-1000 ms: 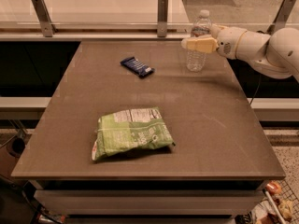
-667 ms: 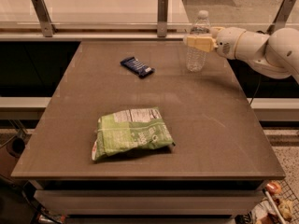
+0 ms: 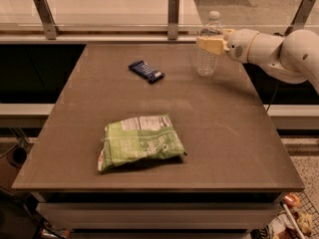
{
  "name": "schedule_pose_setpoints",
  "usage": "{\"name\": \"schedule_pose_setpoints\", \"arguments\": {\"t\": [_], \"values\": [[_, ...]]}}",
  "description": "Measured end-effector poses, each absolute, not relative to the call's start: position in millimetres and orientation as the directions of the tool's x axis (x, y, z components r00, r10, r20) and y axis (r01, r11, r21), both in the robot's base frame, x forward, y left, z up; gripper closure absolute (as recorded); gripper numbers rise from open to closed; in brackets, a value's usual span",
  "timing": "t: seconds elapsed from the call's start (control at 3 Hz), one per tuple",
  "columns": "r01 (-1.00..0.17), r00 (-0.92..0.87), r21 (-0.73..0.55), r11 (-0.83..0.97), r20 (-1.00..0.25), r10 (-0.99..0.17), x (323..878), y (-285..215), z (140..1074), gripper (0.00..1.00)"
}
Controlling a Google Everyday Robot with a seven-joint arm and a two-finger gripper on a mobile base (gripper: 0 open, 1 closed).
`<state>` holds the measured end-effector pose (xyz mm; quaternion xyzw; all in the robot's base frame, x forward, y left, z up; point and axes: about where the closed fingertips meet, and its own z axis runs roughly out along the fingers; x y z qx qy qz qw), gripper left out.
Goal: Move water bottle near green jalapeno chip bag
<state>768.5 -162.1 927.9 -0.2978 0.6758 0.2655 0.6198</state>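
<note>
The water bottle is clear and ribbed with a white cap. It stands upright at the far right of the table. My gripper reaches in from the right on a white arm and sits at the bottle's upper part, around its label band. The green jalapeno chip bag lies flat near the front of the table, left of centre, well away from the bottle and the gripper.
A small dark blue wrapped bar lies at the back, left of the bottle. The brown table has a railing with metal posts behind its far edge. The white arm hangs over the table's right rear corner.
The gripper has shifted very slightly at the bottle's upper part. The bottle has shifted slightly left; the bag and the bar have not moved.
</note>
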Motion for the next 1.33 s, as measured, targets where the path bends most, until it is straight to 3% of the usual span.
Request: {"name": "schedule_pose_setpoints", "arguments": {"t": [0.33,1.33], "values": [[-0.734,-0.055,-0.009,0.679,-0.996,-0.073,769,-159,928,1.0],[-0.793,-0.112,0.046,0.608,-0.991,-0.072,751,-165,951,1.0]]}}
